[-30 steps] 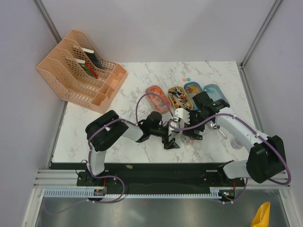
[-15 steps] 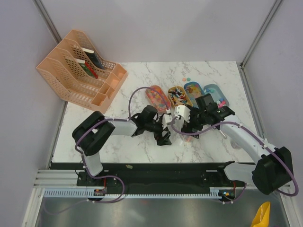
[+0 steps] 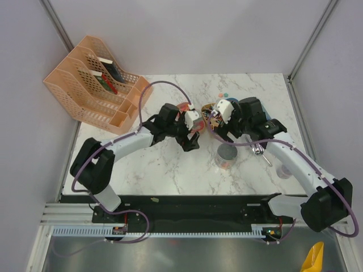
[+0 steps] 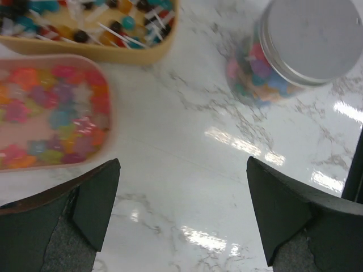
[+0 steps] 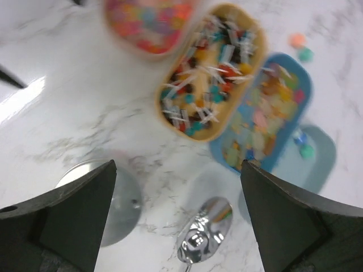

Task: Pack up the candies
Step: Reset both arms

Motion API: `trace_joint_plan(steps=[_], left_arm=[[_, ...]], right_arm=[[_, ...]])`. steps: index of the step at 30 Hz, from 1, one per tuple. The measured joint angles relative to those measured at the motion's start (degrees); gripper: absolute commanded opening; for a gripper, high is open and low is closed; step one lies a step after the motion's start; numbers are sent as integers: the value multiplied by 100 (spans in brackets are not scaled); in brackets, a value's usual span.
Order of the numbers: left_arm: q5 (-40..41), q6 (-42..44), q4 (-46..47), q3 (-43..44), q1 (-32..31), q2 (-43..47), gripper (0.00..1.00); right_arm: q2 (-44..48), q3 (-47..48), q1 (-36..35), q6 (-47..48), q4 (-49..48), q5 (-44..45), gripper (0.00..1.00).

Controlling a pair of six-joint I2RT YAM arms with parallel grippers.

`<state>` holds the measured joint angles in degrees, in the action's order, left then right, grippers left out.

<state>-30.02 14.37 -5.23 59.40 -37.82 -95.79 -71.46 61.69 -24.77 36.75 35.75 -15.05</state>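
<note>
Candies [image 4: 51,113] sit in trays [image 4: 102,50] at back of table, some in the lidded jar [image 4: 300,45]. L gripper [image 4: 182,164] & R gripper [image 5: 178,164] are both wide open, holding nothing. Risk: arms crowd close over the trays, so they could clash or knock jar/tray & spill.

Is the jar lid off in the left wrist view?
No, the grey lid sits squarely on top of the clear jar, covering its mouth.
</note>
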Motion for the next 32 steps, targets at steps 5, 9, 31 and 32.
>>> trace_joint_plan(steps=[5,9,31,32], left_arm=[[802,-264,-402,828,525,433,100],[1615,-273,-522,1432,1064,520,100],[3182,-271,-675,1698,2876,1093,100],[3187,-269,-673,1698,2874,1093,100]], right_arm=[[-229,186,1115,-1930,-1088,1244,98],[-874,680,2518,-3023,-1497,1775,98],[-2802,2070,3383,-3519,-260,3268,98],[-2776,2061,3383,-3512,-293,3211,98]])
